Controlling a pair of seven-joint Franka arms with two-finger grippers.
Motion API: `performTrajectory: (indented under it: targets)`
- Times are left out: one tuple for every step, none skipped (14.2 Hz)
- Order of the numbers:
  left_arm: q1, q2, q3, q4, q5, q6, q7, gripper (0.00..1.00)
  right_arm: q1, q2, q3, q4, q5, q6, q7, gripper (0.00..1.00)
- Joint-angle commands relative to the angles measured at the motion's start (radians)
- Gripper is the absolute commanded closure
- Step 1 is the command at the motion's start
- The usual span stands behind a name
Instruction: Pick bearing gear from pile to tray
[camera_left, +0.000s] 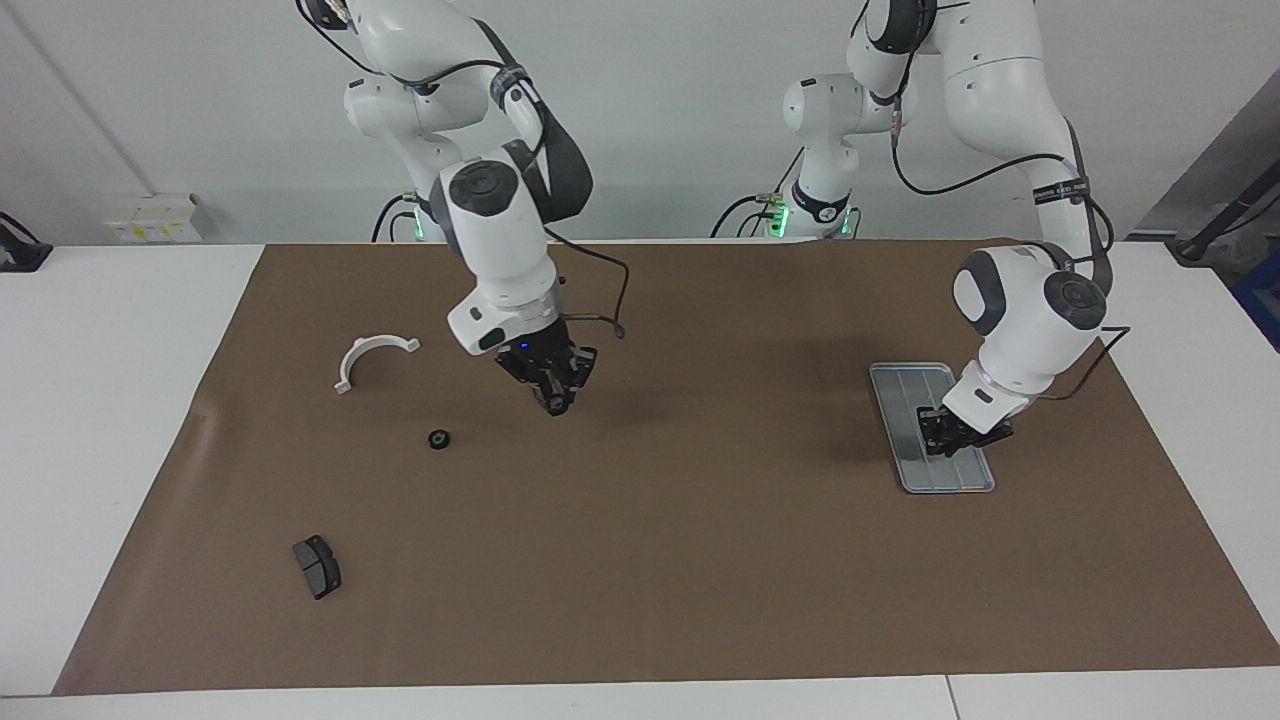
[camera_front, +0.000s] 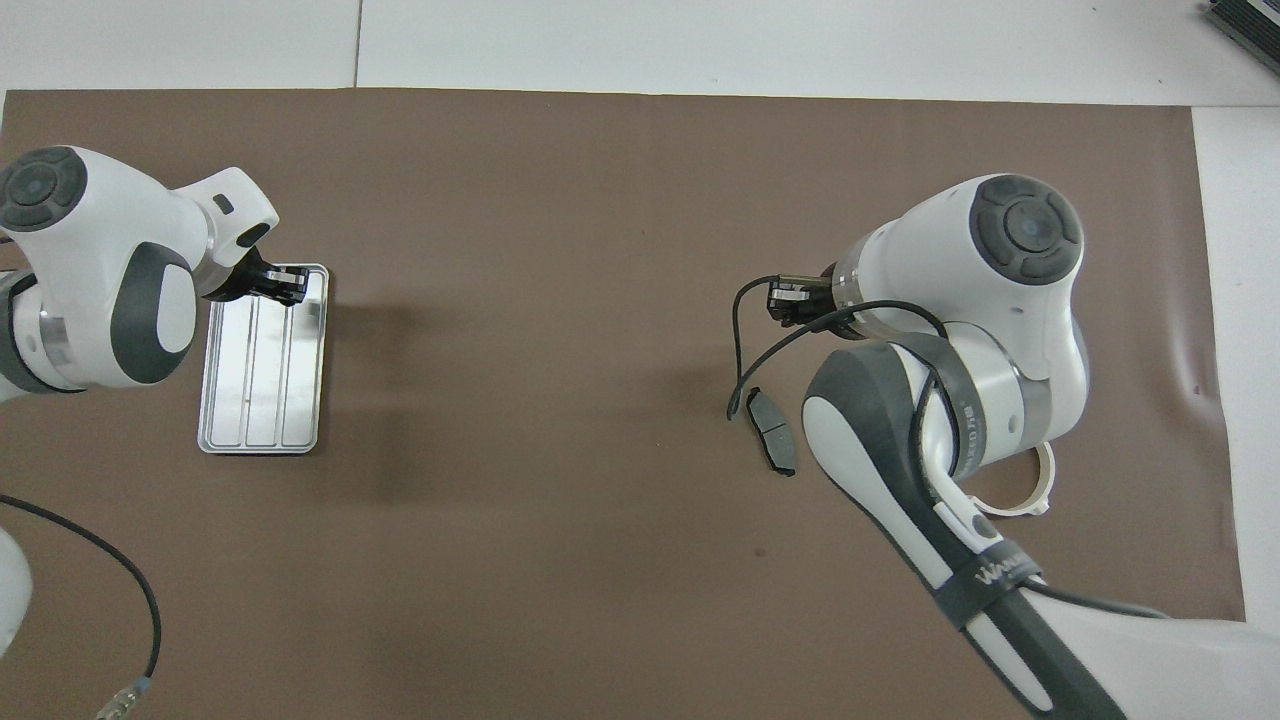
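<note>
Toward the right arm's end of the bench, a small black gear lies loose on the brown mat, near the white bracket and a dark brake pad. My right gripper hangs above the mat, clenched on a second gear. My left gripper, clenched on a piece, is over the tray at the left arm's end

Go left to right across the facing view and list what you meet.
Dark grey brake-pad-like piece → white curved bracket → small black round gear → right gripper, raised over the mat → ribbed silver-grey metal tray.
</note>
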Motion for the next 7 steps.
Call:
performTrajectory:
  targets:
    - [0.006, -0.050, -0.009, -0.073, -0.008, 0.050, 0.025, 0.50, -0.002, 0.158, 0.114, 0.144, -0.121, 0.007, 0.236, 1.00]
    - [0.006, -0.050, -0.009, -0.072, -0.008, 0.050, 0.026, 0.37, 0.015, 0.210, 0.137, 0.172, -0.189, 0.007, 0.320, 1.00]
    - [0.003, -0.048, -0.009, -0.069, -0.008, 0.051, 0.026, 0.29, 0.030, 0.253, 0.158, 0.186, -0.268, 0.010, 0.398, 1.00]
    - [-0.001, -0.047, -0.009, -0.063, -0.008, 0.050, 0.025, 0.28, 0.038, 0.293, 0.184, 0.198, -0.348, 0.018, 0.473, 1.00]
    - [-0.004, -0.044, -0.009, -0.054, -0.008, 0.050, 0.015, 0.29, 0.038, 0.315, 0.207, 0.198, -0.407, 0.035, 0.530, 1.00]
    - [-0.011, -0.039, -0.012, -0.041, -0.008, 0.048, -0.001, 0.31, 0.040, 0.329, 0.214, 0.196, -0.439, 0.048, 0.561, 1.00]
    - [-0.021, -0.038, -0.015, -0.034, -0.008, 0.045, -0.033, 0.32, 0.050, 0.344, 0.215, 0.195, -0.445, 0.056, 0.569, 1.00]
